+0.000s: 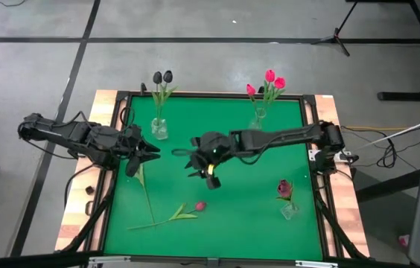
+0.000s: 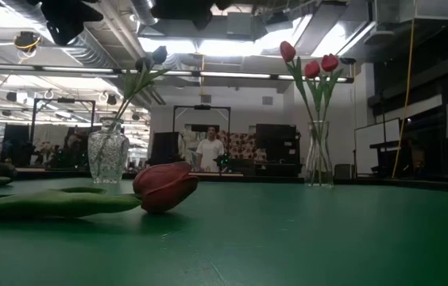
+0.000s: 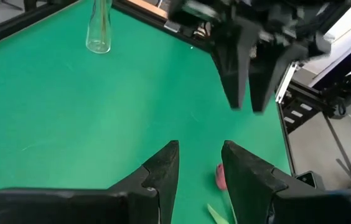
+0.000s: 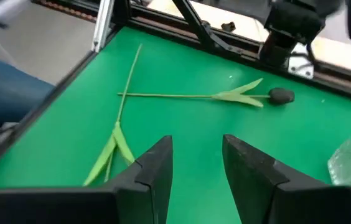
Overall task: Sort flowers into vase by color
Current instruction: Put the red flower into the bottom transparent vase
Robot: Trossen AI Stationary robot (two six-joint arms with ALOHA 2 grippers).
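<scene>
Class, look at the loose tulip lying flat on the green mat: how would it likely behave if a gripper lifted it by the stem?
The tulip has a long thin stem, so it would probably droop or bend. Its bud looks bulky against the stem, so that end may sag. It is likely very light and could slip between narrow fingers.

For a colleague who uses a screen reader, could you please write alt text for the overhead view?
Two dark robot arms reach over a green table, the left gripper and right gripper both open and empty. Two loose flowers lie crossed near the front left. Three glass vases hold black flowers, pink flowers and one maroon flower.
</scene>
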